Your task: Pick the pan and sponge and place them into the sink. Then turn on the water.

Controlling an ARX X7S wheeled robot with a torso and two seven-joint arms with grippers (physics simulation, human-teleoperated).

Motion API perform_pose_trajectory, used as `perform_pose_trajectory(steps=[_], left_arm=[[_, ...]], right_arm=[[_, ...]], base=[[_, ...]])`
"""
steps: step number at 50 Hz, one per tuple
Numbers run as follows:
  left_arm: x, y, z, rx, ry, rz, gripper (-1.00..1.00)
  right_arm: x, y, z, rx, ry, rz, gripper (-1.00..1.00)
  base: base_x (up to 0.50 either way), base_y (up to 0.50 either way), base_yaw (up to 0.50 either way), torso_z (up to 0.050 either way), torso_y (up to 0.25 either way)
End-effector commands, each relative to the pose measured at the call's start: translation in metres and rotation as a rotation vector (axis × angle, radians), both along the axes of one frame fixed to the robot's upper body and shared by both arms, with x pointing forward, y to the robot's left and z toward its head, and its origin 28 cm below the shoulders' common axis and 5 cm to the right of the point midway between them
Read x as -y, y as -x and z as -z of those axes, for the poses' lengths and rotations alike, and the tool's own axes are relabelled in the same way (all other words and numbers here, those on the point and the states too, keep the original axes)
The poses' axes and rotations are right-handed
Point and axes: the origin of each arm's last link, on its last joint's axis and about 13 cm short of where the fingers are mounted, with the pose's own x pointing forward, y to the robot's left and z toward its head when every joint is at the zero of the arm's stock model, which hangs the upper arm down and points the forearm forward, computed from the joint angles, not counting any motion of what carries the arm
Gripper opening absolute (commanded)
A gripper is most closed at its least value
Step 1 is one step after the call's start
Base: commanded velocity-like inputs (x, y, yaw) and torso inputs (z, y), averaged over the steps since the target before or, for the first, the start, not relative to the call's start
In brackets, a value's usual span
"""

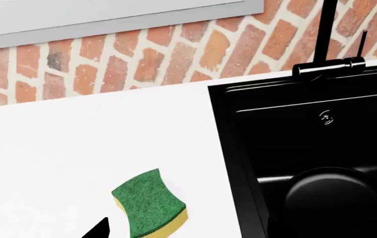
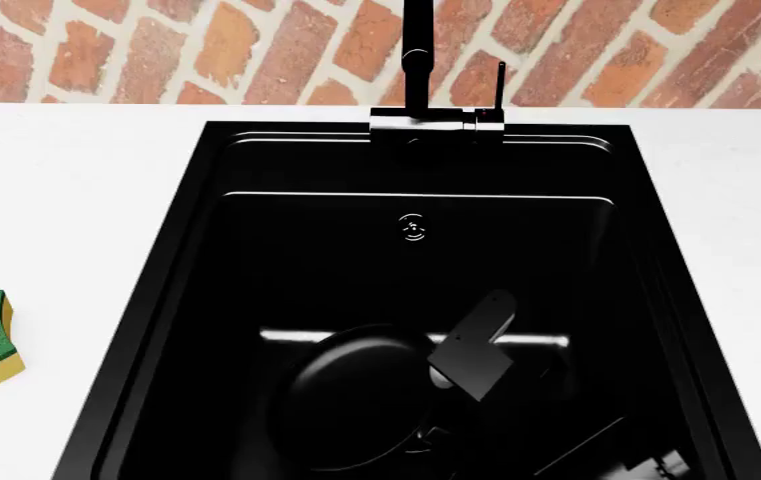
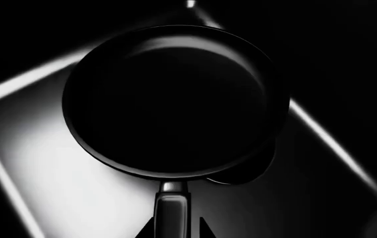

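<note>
While the pan (image 3: 175, 99) sits low inside the sink (image 2: 220, 180), over the basin floor toward its near end, its thin handle (image 3: 173, 210) runs back to the right tool (image 3: 173, 229), whose two dark finger tips show on either side of the handle. They look pressed onto it, pinching the handle near its end. From the head view the pan is only a dim round shape under the right arm (image 2: 476, 345), which reaches down into the basin. Above it, on the sink's back wall, the small round overflow fitting (image 2: 414, 228) catches some light, and the tall black faucet (image 2: 418, 70) with its thin lever (image 2: 499, 88) rises from the rear rim against the brick wall (image 2: 153, 50). No stream falls from the spout.

Out on the white desk (image 1: 76, 148), left of the sink and apart from its rim, the sponge (image 1: 150, 202) lies green side up with its yellow layer showing at the edge. A single dark tip of the left tool (image 1: 99, 229) pokes in just beside it, not touching; whether that tool is spread or pressed together I cannot tell.
</note>
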Motion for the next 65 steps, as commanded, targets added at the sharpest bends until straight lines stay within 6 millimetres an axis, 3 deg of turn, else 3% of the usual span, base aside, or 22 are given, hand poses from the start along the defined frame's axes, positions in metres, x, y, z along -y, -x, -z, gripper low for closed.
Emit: perform_pose_trajectory(steps=[1, 28, 29, 52, 58, 65], left_arm=[[-0.002, 0.0, 0.0, 0.01, 0.018, -0.012, 1.0], [-0.004, 0.0, 0.002, -0.007, 0.003, -0.022, 1.0], [-0.005, -0.001, 0.002, -0.006, 0.002, -0.023, 1.0], [0.0, -0.006, -0.002, -0.001, 0.003, -0.003, 1.0], [0.0, -0.007, -0.002, 0.001, 0.002, -0.003, 1.0], [-0.001, -0.007, -0.003, 0.003, 0.003, 0.002, 1.0]], right_arm=[[-0.012, -0.002, 0.001, -0.015, -0.04, -0.022, -1.0], [-0.01, 0.0, 0.0, -0.135, -0.015, -0.018, -1.0], [-0.01, 0.0, -0.002, -0.137, -0.014, -0.018, 1.0], [-0.011, -0.004, -0.008, -0.094, -0.019, 0.005, 1.0], [-0.012, -0.007, -0.012, -0.012, -0.038, 0.022, 1.0], [0.002, 0.004, -0.049, 0.11, -0.063, 0.056, 1.0]], base=[[0.0, 0.0, 0.0, 0.0, 0.0], [-0.01, 0.0, 0.0, 0.002, 0.002], [0.0, 0.0, -0.01, 0.0, 0.01], [0.0, 0.0, 0.0, 0.001, 0.001], [0.0, 0.0, 0.0, 0.0, 0.0], [0.0, 0.0, 0.0, 0.0, 0.0]])
